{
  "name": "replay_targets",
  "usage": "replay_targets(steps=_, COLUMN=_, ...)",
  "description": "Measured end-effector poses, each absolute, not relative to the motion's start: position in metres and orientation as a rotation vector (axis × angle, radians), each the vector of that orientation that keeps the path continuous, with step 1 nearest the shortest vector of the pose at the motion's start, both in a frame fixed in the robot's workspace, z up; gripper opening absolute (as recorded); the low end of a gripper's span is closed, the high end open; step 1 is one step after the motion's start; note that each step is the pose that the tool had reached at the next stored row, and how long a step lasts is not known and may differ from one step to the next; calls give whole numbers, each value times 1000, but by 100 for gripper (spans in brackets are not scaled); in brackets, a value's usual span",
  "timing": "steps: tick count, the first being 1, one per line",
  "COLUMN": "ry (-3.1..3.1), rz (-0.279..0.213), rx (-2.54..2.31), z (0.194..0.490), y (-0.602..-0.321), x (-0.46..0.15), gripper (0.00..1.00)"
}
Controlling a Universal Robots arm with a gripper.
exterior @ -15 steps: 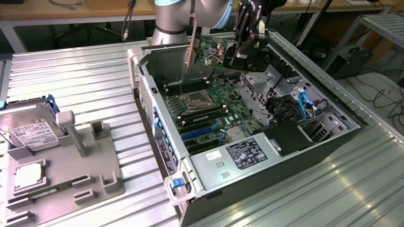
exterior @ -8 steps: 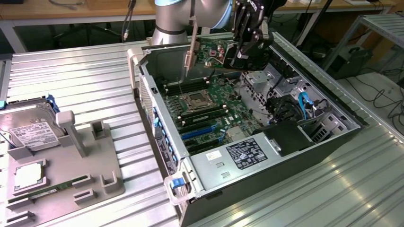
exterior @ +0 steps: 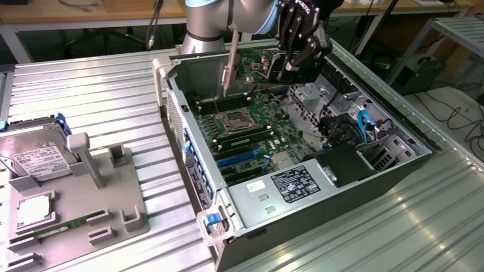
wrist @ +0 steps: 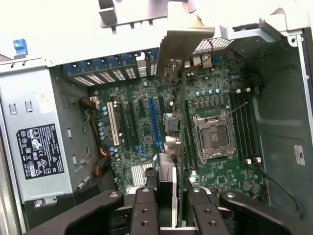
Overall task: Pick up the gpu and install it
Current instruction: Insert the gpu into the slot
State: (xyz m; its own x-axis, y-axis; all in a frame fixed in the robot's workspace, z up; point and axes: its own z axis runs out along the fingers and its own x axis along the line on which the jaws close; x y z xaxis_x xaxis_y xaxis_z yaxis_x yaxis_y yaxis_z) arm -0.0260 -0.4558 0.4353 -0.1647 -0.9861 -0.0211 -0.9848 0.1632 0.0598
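Claw [wrist: 168, 196] grips the gpu [wrist: 183, 41] above the open computer case [exterior: 175, 113] on a ribbed metal table [exterior: 98, 96].

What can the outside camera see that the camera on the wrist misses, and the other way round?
The exterior view adds the robot arm and, at that view's left, a grey tray holding a hard drive. The wrist view adds a white slot on the motherboard. Both share the open computer case, its processor socket, and the gpu gripped edge-on by the end effector over the board.
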Motion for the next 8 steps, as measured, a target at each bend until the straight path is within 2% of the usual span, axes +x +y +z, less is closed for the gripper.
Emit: replay_targets(steps=8, ry=-2292, rz=-90, rx=2110, z=435, y=-456, x=-26, gripper=28)
